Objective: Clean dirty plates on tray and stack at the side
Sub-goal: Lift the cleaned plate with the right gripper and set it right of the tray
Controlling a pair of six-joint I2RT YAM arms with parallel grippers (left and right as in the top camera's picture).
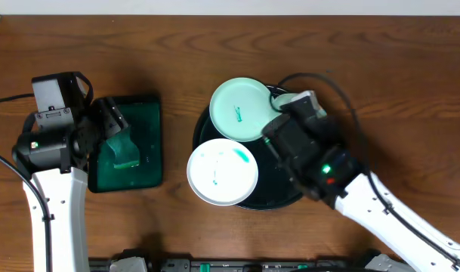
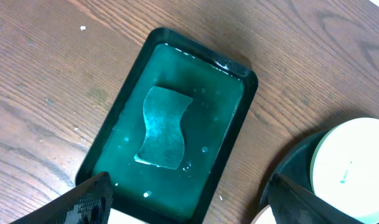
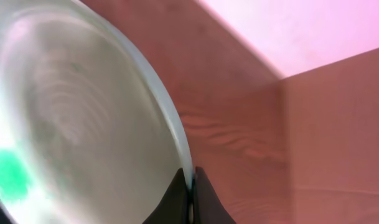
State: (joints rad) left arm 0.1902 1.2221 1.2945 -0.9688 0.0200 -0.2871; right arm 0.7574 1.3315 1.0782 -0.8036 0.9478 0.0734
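About halfway back on the worktop (image 1: 365, 60), a little right of its middle, sits the loaded black tray (image 1: 269, 195); at its far-right side the right tool (image 3: 190, 190) is pressed together on the thin rim of a mint plate (image 3: 83, 112), with only the tips biting. That shallow pinch is the main risk, as I judge it; a glossy rim could slide out once the plate tilts, dropping it onto the other mint plate (image 1: 239, 109) just beside it. The white plate (image 1: 222, 172) overhangs the tray's rim on the near-left, so a knock from the right arm might tip it onto the wood. Near the left edge the left tool (image 2: 193, 200) hangs spread above the sponge (image 2: 163, 127) in the green tray (image 2: 223, 118); the sponge looks wet, so a weak grip could drip or lose it on the way across.
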